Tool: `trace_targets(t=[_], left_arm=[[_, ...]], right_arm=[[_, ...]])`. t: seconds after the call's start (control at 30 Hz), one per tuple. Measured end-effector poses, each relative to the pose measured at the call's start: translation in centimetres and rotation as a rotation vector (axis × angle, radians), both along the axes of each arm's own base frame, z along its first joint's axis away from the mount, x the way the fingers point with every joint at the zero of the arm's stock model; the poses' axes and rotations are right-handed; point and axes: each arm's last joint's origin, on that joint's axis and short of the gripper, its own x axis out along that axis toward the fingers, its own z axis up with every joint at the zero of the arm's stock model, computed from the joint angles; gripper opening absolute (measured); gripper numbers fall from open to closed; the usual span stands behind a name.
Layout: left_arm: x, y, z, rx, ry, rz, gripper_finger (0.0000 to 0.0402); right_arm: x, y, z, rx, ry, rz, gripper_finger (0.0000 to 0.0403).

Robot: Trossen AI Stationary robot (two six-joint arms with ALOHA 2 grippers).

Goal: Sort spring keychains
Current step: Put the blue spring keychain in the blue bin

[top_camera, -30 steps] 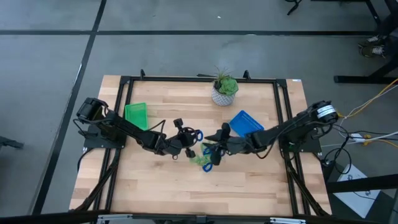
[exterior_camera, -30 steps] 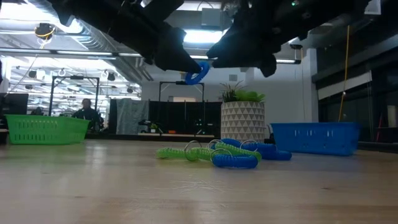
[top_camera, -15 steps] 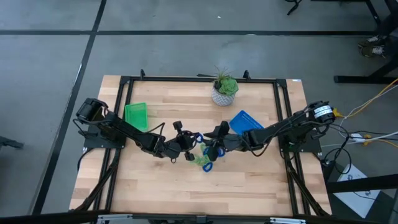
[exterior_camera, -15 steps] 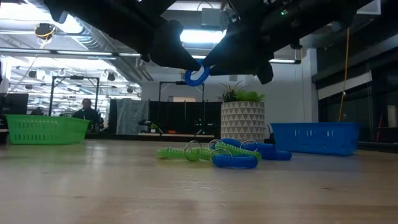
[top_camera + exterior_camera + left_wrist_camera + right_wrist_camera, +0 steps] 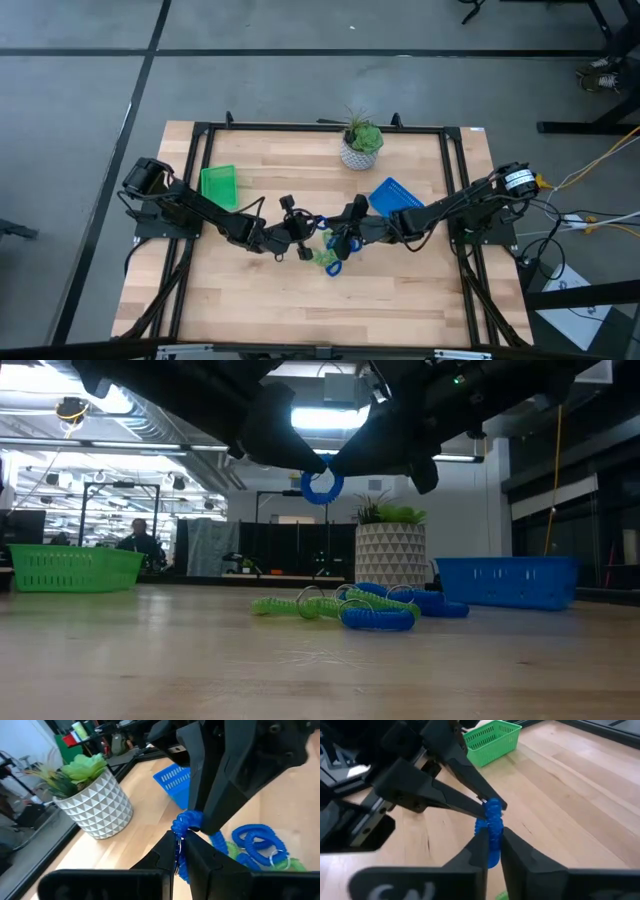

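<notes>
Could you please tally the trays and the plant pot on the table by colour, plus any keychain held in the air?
green tray: 1
blue tray: 1
white plant pot: 1
blue keychain, held in the air: 1
Total: 4

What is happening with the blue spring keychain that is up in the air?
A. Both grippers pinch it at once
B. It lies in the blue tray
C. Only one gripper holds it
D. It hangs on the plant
A: the blue spring keychain hangs above the table, with the left gripper and the right gripper both shut on it.
</notes>
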Motion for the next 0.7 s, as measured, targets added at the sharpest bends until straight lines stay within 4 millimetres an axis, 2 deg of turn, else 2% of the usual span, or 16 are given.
trace_targets(t=[0.13, 0.7], left_arm=[[0.02, -0.03, -0.01, -0.005, 0.002, -0.013, 0.0027], [-0.14, -0.42, -0.11, 0.024, 0.027, -0.034, 0.0109]], right_arm=[[-0.05, -0.02, -0.12, -0.012, 0.015, 0.002, 0.0013], [-0.28, -0.1, -0.21, -0.047, 0.054, 0.013, 0.0012]])
